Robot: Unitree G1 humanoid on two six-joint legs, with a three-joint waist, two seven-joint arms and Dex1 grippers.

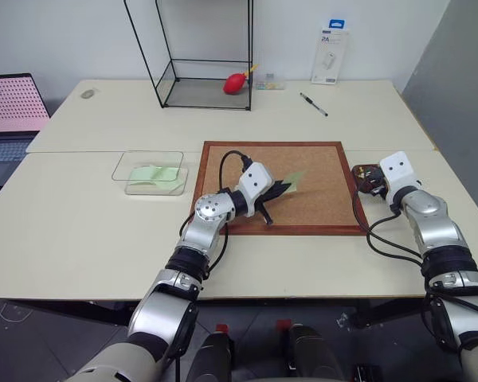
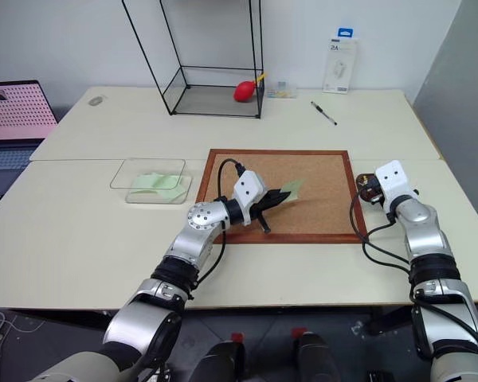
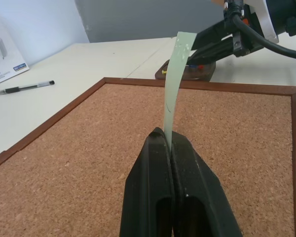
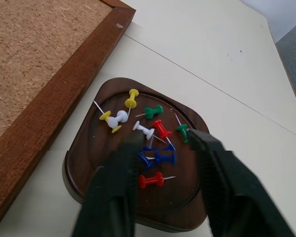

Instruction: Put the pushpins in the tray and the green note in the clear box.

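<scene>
Green note pinched edge-on in the clenched left gripper, above bare corkboard.
Right gripper parted over the tray, blue pushpins inside; clear box sits off the board's left edge.

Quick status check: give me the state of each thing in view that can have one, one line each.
green note: held on edge above the corkboard by the left gripper.
left gripper: jaws shut on the green note.
right gripper: jaws open over the tray.
tray: holding pushpins of several colours, two blue among them.
clear box: open-topped, green paper already inside.
pen: lying flat on the table.
</scene>
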